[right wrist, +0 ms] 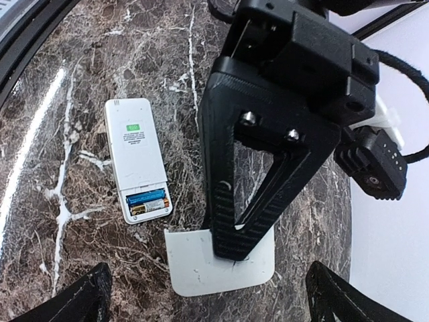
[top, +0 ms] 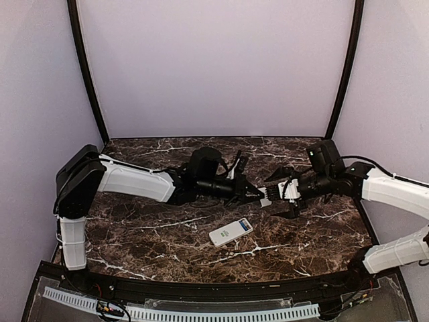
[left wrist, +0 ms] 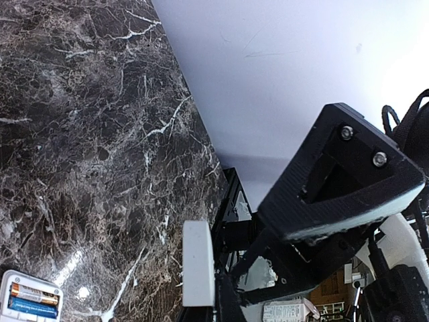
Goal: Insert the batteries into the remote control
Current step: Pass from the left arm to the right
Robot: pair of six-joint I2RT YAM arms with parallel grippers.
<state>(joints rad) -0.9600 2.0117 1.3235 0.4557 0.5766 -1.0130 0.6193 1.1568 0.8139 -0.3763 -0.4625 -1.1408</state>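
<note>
The white remote control [right wrist: 136, 157] lies back-up on the marble table, also seen in the top view as the remote control [top: 230, 232]. Its end compartment is uncovered, and two batteries [right wrist: 147, 201] lie in it side by side. The same batteries [left wrist: 30, 300] show at the bottom left of the left wrist view. My left gripper [right wrist: 244, 245] is shut on a thin white cover plate [right wrist: 201, 272], held above the table just beyond the remote's open end. That plate [left wrist: 198, 261] appears edge-on in the left wrist view. My right gripper [right wrist: 214, 308] is open wide, one fingertip on each side of the plate, touching nothing.
Both grippers meet over the middle of the dark marble table [top: 167, 248], the left gripper [top: 258, 195] facing the right gripper [top: 285, 200]. Pale walls enclose the back and sides. A black rail with a white toothed strip [top: 201, 312] runs along the near edge.
</note>
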